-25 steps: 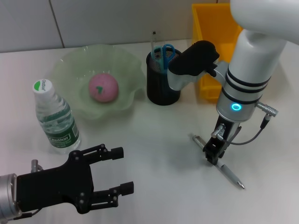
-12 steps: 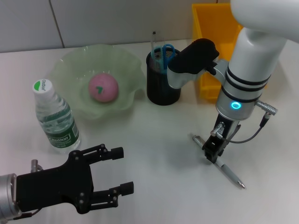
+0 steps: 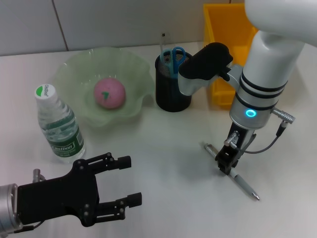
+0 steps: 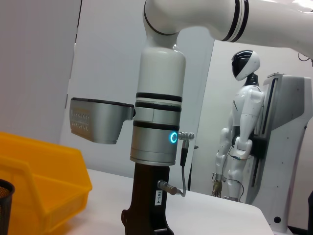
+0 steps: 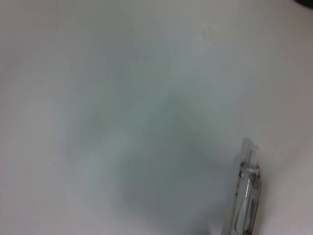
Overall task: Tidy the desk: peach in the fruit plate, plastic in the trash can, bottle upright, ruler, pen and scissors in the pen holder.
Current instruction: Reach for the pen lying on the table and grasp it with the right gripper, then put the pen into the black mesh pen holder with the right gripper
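- Clear plastic pen with a silvery tip lies slanted on the white desk.
- Right gripper stands over its middle; grip state unclear.
- Left gripper is spread open, parked near the bottle.

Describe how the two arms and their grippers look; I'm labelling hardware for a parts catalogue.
The right arm is glossy white with black bands, a silver collar and a glowing cyan ring light; a thin grey cable loops from a metal plug beside it. Its right gripper is small and black. The left gripper is matte black with slim jointed fingers on a broad palm, joined to a silver wrist.
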Tool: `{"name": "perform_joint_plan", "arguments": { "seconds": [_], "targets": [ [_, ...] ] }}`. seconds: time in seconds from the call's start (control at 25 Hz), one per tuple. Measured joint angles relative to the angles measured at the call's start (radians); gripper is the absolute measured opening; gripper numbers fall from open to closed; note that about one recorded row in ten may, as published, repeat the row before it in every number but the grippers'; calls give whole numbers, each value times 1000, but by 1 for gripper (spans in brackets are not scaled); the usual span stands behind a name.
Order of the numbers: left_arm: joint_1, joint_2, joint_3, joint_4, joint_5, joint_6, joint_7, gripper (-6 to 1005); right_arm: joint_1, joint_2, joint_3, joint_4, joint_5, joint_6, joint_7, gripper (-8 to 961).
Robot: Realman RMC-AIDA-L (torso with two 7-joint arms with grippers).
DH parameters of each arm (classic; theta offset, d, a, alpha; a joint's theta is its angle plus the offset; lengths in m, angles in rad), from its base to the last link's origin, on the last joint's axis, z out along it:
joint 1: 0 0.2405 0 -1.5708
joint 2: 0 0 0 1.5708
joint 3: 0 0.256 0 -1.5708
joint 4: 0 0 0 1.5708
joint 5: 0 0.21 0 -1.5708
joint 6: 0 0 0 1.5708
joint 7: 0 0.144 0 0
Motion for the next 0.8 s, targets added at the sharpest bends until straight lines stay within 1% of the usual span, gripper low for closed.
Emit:
{"name": "perform_joint_plan", "arguments": {
  "seconds": [0.8],
  "targets": [
    [0,1,0,2,0,0,0,791,-3,1,-2,1,0,-11,-2,120]
  ]
}}
